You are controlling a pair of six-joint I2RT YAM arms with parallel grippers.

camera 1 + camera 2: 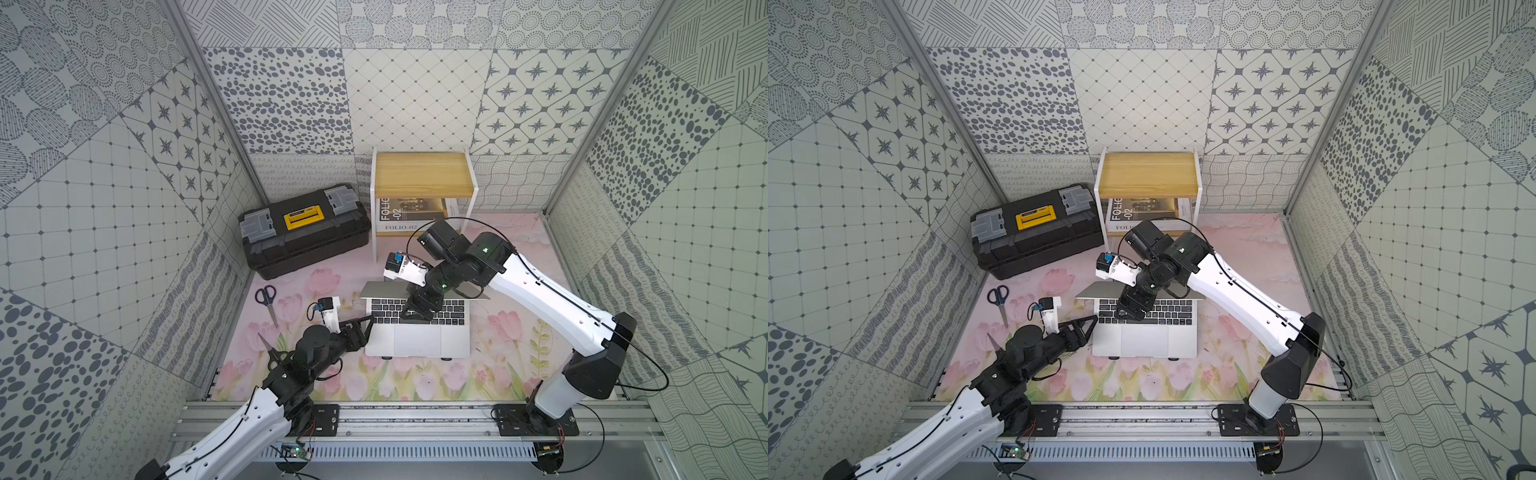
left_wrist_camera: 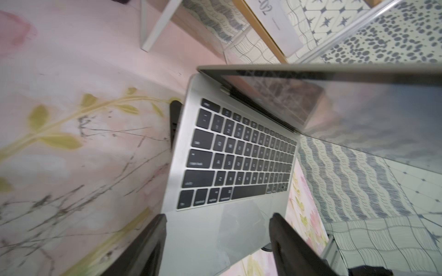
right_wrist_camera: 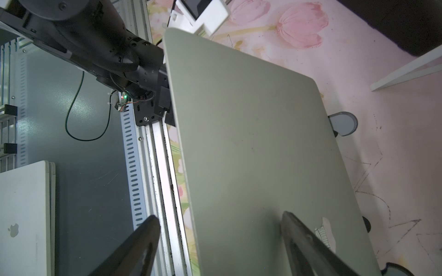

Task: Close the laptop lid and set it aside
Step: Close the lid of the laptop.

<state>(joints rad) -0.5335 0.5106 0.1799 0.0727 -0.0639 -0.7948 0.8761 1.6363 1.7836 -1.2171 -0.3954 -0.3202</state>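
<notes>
Laptop: we see the laptop [image 1: 417,332] in the middle of the worktop [image 1: 515,374], which is printed with pink tulips. Keyboard and trackpad face up.
Laptop lid: the laptop lid [image 1: 382,289] is partway down. It leans over the back rows of keys, so its silver outer face shows in both top views. The left wrist view shows a clear gap between screen and keys.
Right pincer: the right pincer [image 3: 220,215] has its jaws spread wide, astride the lid's free edge. One finger [image 3: 301,239] lies over the outer face beside the apple logo [image 3: 326,229]. The other hangs past the edge, on the keyboard side. We cannot tell whether either one touches.
Left pincer: the left pincer [image 2: 217,216] has its jaws apart and grips nothing. It sits at the laptop's side nearer the left arm, and the corner of the palm rest shows between its fingers.
Dark stand: small dark feet [image 1: 388,357] poke out under the laptop's front edge.
Toolbox: a black toolbox [image 1: 305,232] with a yellow latch stands at the back, well apart from the laptop.
Scissors: blue-handled scissors [image 1: 268,303] lie in front of the toolbox.
Shelf: a white-legged shelf [image 1: 424,174] with a wooden top stands behind the laptop, and a book [image 1: 409,216] marked FOLIO-02 lies under it.
</notes>
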